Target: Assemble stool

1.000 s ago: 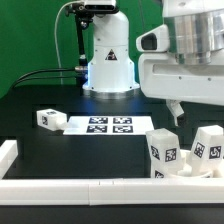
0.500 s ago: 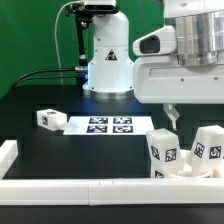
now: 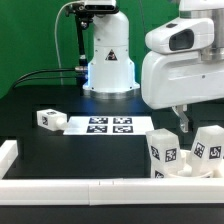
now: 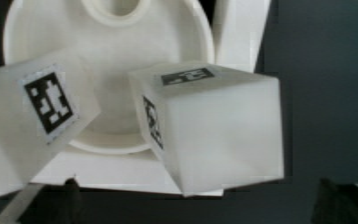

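Now my arm (image 3: 185, 60) fills the upper right of the exterior view. Below it, in the lower right corner, lies the seat (image 3: 186, 171) with two legs (image 3: 163, 152) standing upright on it. A third leg (image 3: 48, 118) lies apart at the middle left, near the marker board (image 3: 108, 125). My gripper (image 3: 182, 122) hangs above the standing legs and carries nothing; its fingers are spread. I judge that leg fitting is half done. Next I must go down to a standing leg and pinch its flat sides.

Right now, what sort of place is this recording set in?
Probably a robotics lab bench: a black table fenced by white rails, a marker board, tagged legs, a robot arm and a green backdrop.
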`<state>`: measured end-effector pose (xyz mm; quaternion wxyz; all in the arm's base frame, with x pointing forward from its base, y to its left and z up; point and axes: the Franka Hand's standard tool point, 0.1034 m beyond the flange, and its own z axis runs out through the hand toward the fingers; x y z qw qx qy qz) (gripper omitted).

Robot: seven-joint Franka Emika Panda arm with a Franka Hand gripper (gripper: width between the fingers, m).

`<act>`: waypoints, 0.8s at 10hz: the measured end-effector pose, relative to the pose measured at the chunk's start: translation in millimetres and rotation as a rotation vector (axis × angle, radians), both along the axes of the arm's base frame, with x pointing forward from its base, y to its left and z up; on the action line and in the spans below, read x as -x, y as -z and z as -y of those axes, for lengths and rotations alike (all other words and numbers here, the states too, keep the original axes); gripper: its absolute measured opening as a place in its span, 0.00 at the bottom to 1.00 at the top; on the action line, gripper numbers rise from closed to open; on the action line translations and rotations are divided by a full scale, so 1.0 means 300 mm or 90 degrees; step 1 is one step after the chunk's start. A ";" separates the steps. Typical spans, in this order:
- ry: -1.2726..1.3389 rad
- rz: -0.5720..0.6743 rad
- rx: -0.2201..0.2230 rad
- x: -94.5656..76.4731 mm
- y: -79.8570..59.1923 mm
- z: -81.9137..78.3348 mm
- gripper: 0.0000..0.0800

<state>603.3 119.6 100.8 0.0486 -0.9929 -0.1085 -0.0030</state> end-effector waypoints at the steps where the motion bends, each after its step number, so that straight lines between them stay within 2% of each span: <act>1: -0.049 0.005 0.003 0.000 0.001 0.006 0.81; 2: -0.086 0.008 0.006 0.000 0.002 0.007 0.81; 3: -0.231 0.017 0.019 0.004 0.004 0.004 0.81; 5: -0.415 0.006 0.038 0.018 0.004 -0.031 0.81; 6: -0.450 0.009 0.043 0.017 0.001 -0.041 0.81; 8: -0.510 0.011 0.045 0.013 0.003 -0.019 0.81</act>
